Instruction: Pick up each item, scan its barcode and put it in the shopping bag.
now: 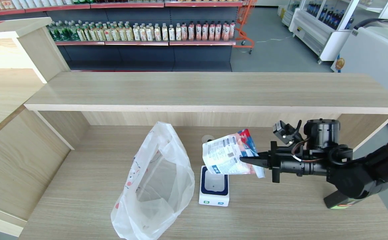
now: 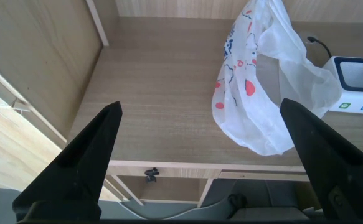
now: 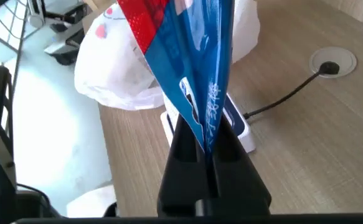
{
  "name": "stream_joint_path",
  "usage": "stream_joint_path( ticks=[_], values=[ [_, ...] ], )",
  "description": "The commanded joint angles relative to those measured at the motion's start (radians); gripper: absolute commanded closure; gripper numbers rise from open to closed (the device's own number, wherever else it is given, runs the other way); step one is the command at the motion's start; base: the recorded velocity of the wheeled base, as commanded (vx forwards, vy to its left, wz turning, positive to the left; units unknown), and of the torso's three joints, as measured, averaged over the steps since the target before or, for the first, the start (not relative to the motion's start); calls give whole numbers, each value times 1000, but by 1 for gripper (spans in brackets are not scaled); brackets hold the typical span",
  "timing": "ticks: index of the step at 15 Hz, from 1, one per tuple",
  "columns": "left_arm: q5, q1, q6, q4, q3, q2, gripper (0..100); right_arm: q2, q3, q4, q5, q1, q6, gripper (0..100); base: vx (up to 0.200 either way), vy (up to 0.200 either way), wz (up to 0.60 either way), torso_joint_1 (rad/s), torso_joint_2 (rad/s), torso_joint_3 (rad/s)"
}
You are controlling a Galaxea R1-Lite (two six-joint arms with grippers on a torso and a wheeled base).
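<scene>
While the right gripper (image 1: 243, 160) clamps the packet (image 1: 225, 154) by one edge, the packet hangs in the air just above the scanner (image 1: 214, 191). It is tilted, not touching the scanner. The white printed back faces up toward the head camera (a small dark code patch is visible on it). The red-and-blue front shows in the right wrist view, pinched tight between both fingers.

Scanner sits on the counter (image 1: 280, 213): white body, dark-framed window on top. Cable (image 3: 286, 93) runs from behind it to a round grommet (image 3: 332, 64) in the counter top.

Shopping bag (image 1: 154, 186) stands just beside the scanner on the robot's left. It is translucent white with red print, mouth open, sides slumped. It is apart from the packet.

Left gripper (image 2: 200, 155): fingers spread wide, nothing between them. It is held above the counter's near edge, well apart from the bag.

Back ledge and store shelves with bottles are behind the counter.
</scene>
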Motion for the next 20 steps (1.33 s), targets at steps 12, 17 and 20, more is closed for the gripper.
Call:
stream_joint_path(
  ticks=[12, 17, 20],
  values=[
    [1, 1, -1, 0, 0, 0, 0, -229, 153, 21, -321, 50, 664, 100, 0, 0, 0, 0, 0, 0],
    [1, 1, -3, 0, 0, 0, 0, -230, 185, 18, -322, 47, 667, 100, 0, 80, 0, 1, 0, 1],
    [1, 1, 1, 0, 0, 0, 0, -236, 186, 18, -321, 53, 701, 100, 0, 200, 0, 1, 2, 1]
  ],
)
